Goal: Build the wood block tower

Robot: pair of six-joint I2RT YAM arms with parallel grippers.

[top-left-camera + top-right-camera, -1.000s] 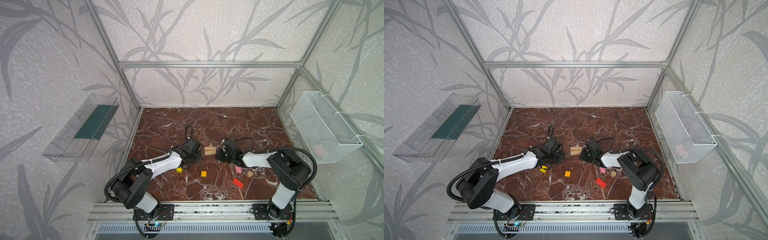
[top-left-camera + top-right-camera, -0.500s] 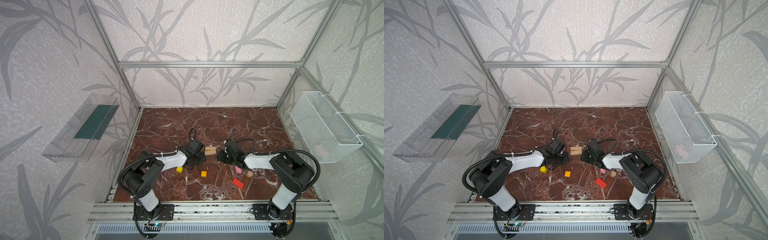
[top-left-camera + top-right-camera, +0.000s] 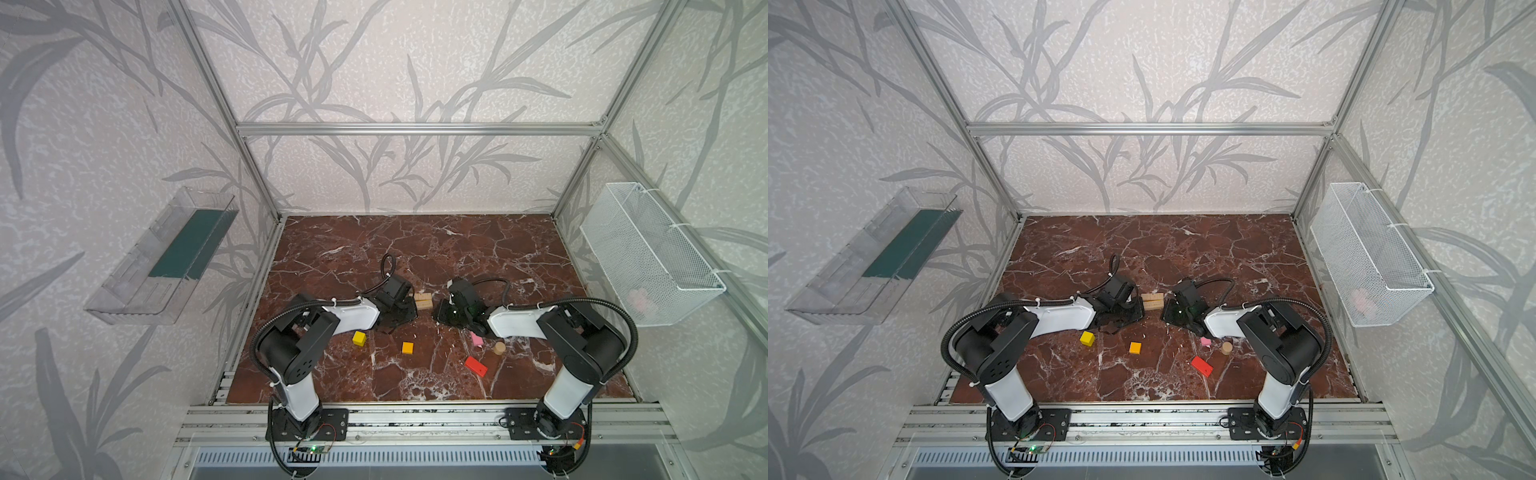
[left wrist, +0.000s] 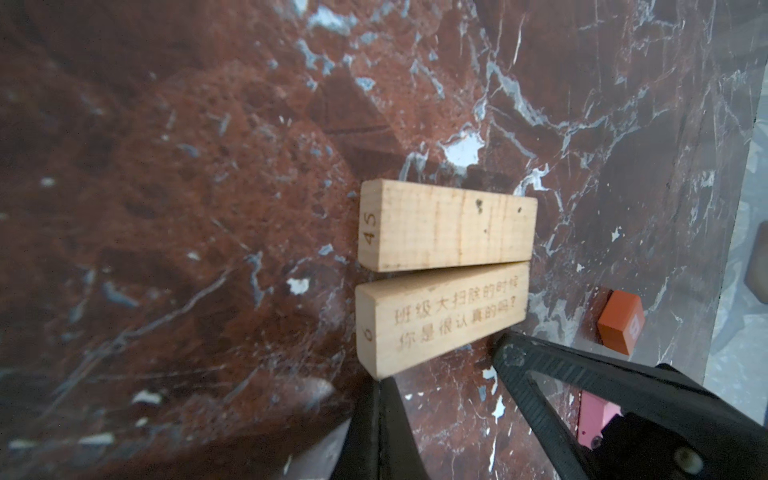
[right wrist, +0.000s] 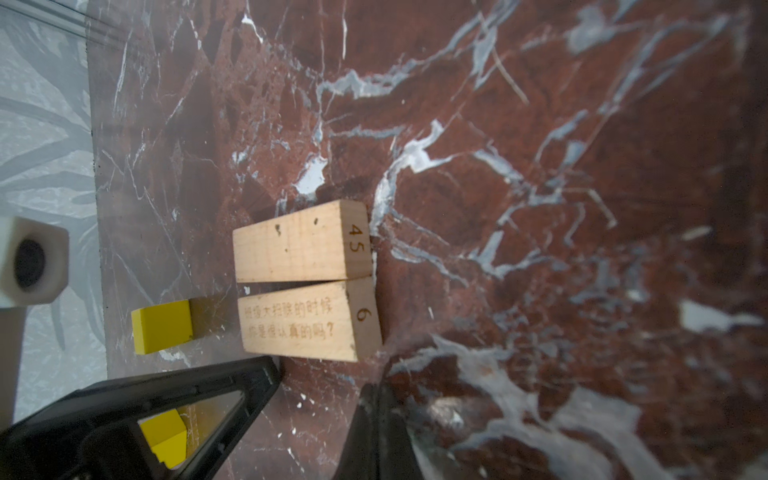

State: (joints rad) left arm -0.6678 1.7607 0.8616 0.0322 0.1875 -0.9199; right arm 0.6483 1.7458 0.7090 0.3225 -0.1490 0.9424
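Observation:
Two tan planks (image 3: 423, 300) (image 3: 1152, 300) lie flat side by side mid-floor, forming the only start of a tower. One plank is marked 45 (image 4: 446, 226) (image 5: 301, 245); the other is inscribed (image 4: 440, 324) (image 5: 307, 324). My left gripper (image 3: 411, 309) (image 3: 1140, 309) (image 4: 382, 388) is shut, its tip at one end corner of the inscribed plank. My right gripper (image 3: 438, 309) (image 3: 1165, 309) (image 5: 375, 395) is shut at the opposite end. Loose wood blocks: yellow cube (image 3: 359, 338) (image 5: 162, 326), orange cube (image 3: 408, 348), pink brick (image 3: 477, 340) (image 4: 598, 415), tan cylinder (image 3: 499, 347), red brick (image 3: 476, 366), orange-red cube (image 4: 621, 322).
A second yellow cube (image 5: 166, 440) shows through the left finger's frame. A wire basket (image 3: 648, 253) hangs on the right wall and a clear bin (image 3: 166, 257) on the left wall. Metal frame posts edge the marble floor (image 3: 415, 245).
The left gripper has slid slightly right, up to the planks, and the left arm's elbow has swung inward. The right gripper has barely moved. Both stay shut.

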